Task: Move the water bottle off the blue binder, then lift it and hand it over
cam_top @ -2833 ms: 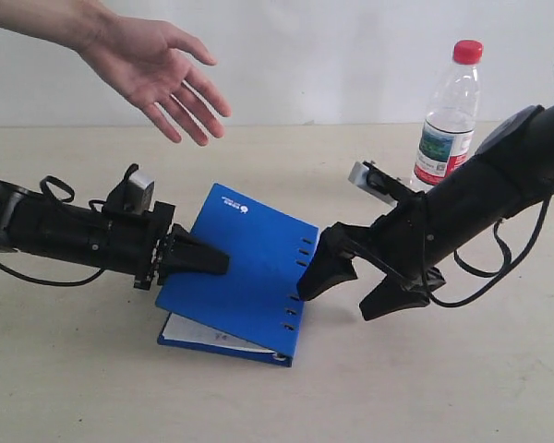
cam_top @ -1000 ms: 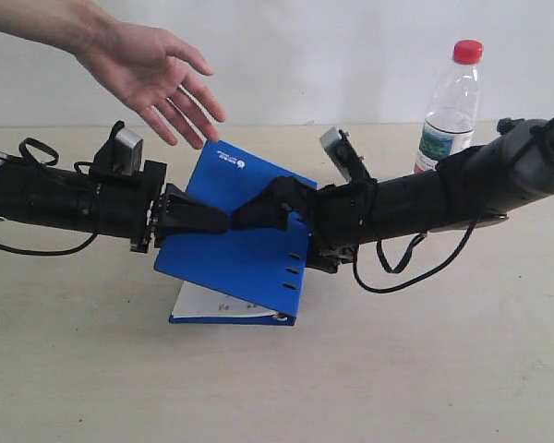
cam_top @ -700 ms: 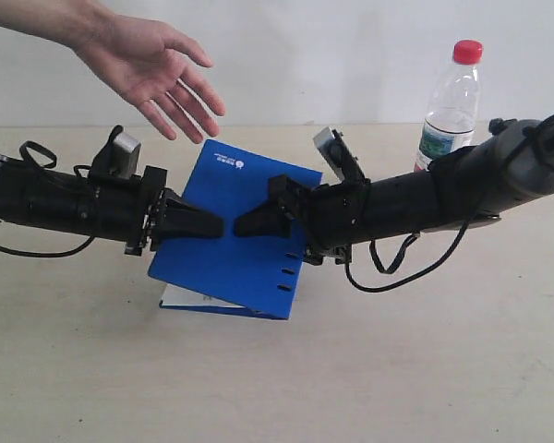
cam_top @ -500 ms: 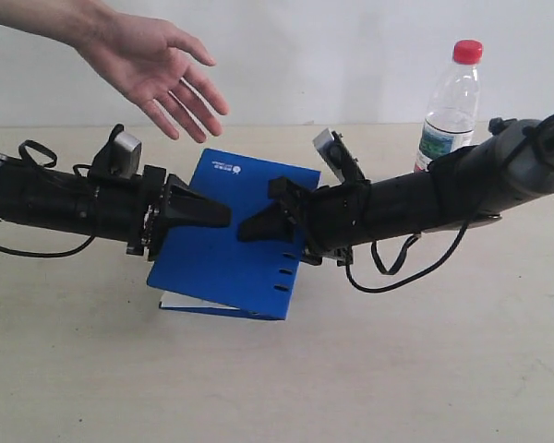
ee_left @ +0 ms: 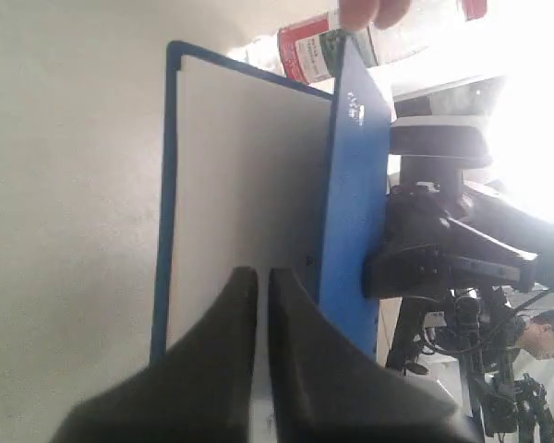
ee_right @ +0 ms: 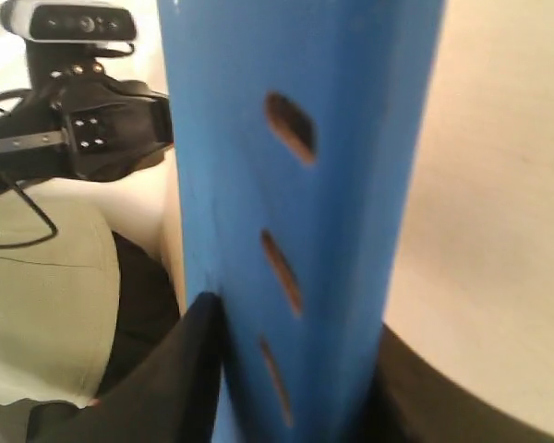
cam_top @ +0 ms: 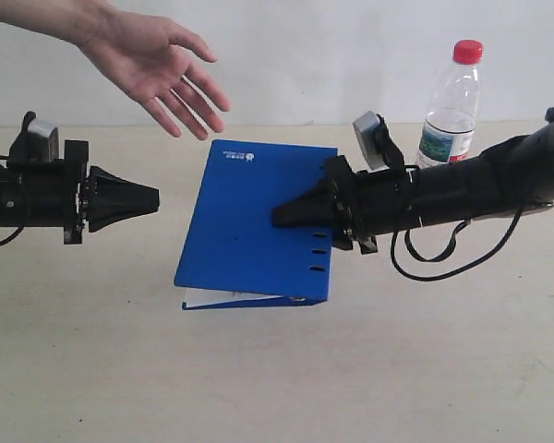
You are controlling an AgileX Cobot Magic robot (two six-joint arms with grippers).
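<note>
The blue binder (cam_top: 255, 221) hangs tilted above the table, and white pages show at its lower edge. My right gripper (cam_top: 295, 214) is shut on the binder's slotted edge; in the right wrist view that blue edge (ee_right: 295, 138) fills the gap between the gripper's (ee_right: 295, 346) two fingers. My left gripper (cam_top: 153, 197) is shut on nothing and sits well left of the binder, its tips (ee_left: 257, 275) pointing at the white pages (ee_left: 245, 185). The water bottle (cam_top: 451, 109), red cap up, stands upright on the table behind my right arm, apart from the binder.
A person's open hand (cam_top: 157, 65) hovers palm toward the camera above the table at the back left, over the gap between my left gripper and the binder. The beige table (cam_top: 277, 388) stretches bare toward the front.
My left gripper opened, drew back to the left away from the binder, and shut empty. My right gripper closed on the slotted edge and carries the binder, which shifted right.
</note>
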